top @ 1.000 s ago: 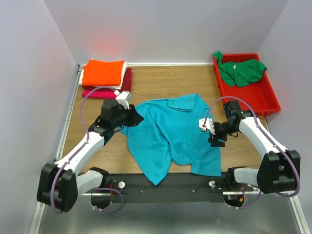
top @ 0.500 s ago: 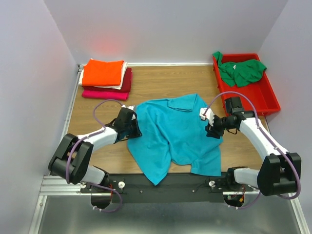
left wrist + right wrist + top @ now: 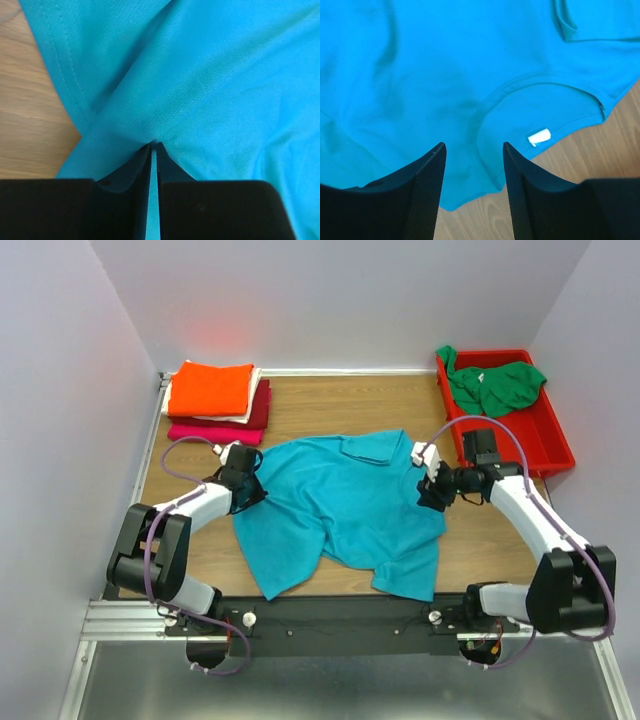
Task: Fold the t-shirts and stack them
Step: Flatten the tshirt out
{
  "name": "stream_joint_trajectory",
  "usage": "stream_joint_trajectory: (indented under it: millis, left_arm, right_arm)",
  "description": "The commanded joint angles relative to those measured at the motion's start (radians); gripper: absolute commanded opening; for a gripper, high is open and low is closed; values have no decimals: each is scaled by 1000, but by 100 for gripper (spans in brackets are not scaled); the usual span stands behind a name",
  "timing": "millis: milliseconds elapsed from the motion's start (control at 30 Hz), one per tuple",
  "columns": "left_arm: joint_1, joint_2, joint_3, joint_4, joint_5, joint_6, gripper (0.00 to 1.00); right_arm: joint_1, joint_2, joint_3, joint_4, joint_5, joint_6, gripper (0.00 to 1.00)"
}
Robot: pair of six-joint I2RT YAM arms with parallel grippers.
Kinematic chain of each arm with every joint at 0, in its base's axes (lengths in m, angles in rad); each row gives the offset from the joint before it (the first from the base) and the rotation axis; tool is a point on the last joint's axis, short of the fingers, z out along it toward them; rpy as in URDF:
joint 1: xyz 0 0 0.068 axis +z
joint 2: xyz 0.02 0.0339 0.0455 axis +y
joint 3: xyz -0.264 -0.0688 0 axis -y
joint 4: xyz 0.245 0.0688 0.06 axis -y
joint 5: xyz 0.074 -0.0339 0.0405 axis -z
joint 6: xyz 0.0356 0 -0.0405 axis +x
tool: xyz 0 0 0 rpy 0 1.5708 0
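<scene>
**Status: teal shirt spread out, both grippers at its edges**

1. Work item. The teal shirt [image 3: 340,510] lies opened out and creased at the centre of the wooden table [image 3: 330,410]. Its lower corners reach toward the bottom edge of the overhead view.

2. Left gripper [image 3: 250,486]. It sits at the left edge of the teal shirt. In the left wrist view the fingers [image 3: 120,175] are drawn almost together, and a thin fold of teal cloth is pinched in the slit between them.

3. Right gripper [image 3: 432,492]. It sits at the right edge of the teal shirt. In the right wrist view the fingers [image 3: 420,190] stand apart with a moderate gap. Flat teal cloth shows in the gap, and no fold is seen clamped. The neck opening and its white label [image 3: 539,136] lie just right of the fingertips.

4. Finished stack, upper left of the overhead view. An orange shirt [image 3: 210,388] is on top, with a white shirt [image 3: 251,400], a dark red shirt [image 3: 263,408] and a magenta shirt [image 3: 205,432] beneath.

5. Red bin [image 3: 545,445], upper right. A crumpled green shirt [image 3: 495,385] lies in its far end and hangs over the rim.
</scene>
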Motion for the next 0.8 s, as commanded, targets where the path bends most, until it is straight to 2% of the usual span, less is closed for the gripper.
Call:
stream_joint_trajectory:
  millis: [0, 267, 300, 333, 400, 500, 633, 767]
  left_arm:
    - [8, 13, 45, -139, -62, 57, 17]
    - [13, -148, 161, -190, -1, 238, 20]
    - [17, -176, 161, -184, 10, 255, 24]
    - [25, -235, 162, -181, 26, 285, 36]
    - [36, -298, 159, -153, 39, 321, 46]
    - [63, -450, 150, -101, 27, 381, 73]
    - [108, -536, 147, -55, 32, 451, 81]
    - [120, -558, 155, -53, 43, 507, 81]
  right_arm:
    - [3, 106, 84, 108, -17, 78, 57]
    - [78, 435, 364, 125, 41, 72, 66]
    - [83, 465, 364, 125, 39, 67, 67]
    - [96, 488, 410, 125, 50, 62, 67]
    - [110, 558, 446, 121, 61, 49, 67]
    - [149, 637, 514, 113, 105, 39, 66]
    - [163, 718, 565, 111, 144, 58, 65]
    - [163, 761, 614, 111, 184, 81, 64]
